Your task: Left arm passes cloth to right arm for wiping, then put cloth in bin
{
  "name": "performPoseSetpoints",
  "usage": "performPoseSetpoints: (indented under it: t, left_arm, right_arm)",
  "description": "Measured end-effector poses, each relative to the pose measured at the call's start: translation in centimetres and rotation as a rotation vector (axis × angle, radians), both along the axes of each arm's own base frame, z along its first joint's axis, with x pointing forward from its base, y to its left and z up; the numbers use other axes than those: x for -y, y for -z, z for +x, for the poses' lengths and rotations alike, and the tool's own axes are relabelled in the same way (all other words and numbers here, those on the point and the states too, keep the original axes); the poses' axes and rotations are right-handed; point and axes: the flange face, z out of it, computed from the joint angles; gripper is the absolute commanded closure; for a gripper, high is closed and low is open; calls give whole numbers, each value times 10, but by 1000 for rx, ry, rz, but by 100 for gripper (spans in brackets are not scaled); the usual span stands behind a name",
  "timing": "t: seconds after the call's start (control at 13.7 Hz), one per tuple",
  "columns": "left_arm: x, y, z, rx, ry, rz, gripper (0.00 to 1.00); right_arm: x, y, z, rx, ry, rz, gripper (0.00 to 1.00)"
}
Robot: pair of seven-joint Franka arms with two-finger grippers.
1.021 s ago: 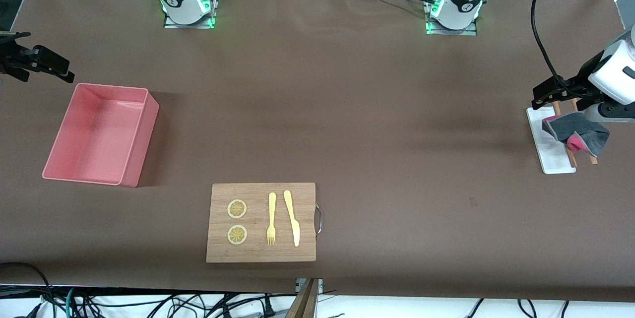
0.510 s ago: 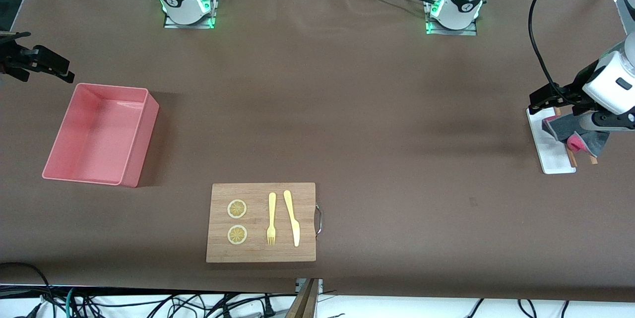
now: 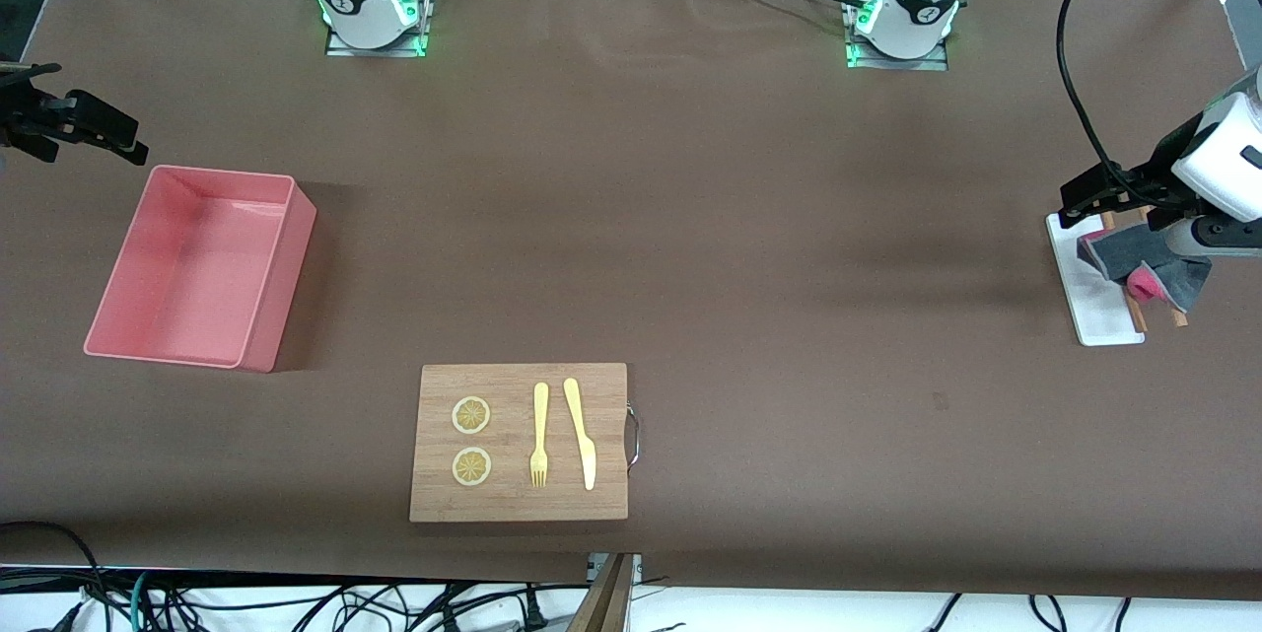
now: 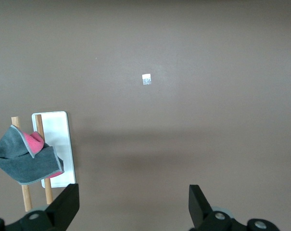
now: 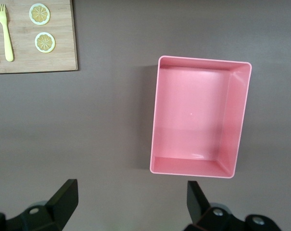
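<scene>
The small floppy cloth (image 3: 1149,267), dark grey with a bright magenta-pink fold showing, lies draped over two thin wooden rods (image 4: 26,199) that run lengthwise, one over the edge of and one beside a flat white rectangular tray (image 3: 1089,302) at the left arm's end of the brown worktop (image 3: 690,218). The left end effector (image 3: 1096,190) hangs over the tray's edge, empty with its jaws spread wide. In the left wrist view the cloth sits off to one side of the gap between the fingers (image 4: 63,207), not centred under it, so the pickup likely needs a sideways shift before any descent. The rods' long axis runs along the tray's length, and the cloth bunches across them.

The right end effector (image 3: 84,124) waits, also wide open and empty, above the worktop just beside the empty salmon-pink rectangular plastic bin (image 3: 197,267), well apart from the cloth. The left arm is far nearer; the handover has not begun
</scene>
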Motion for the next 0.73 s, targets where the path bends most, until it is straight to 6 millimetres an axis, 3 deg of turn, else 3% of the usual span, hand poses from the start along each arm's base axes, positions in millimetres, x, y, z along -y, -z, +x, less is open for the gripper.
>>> performPoseSetpoints:
  t: [0.73]
  left_arm:
    - [1, 5, 2, -9, 2, 0, 0]
  right_arm:
    - [0, 0, 0, 0, 0, 0, 0]
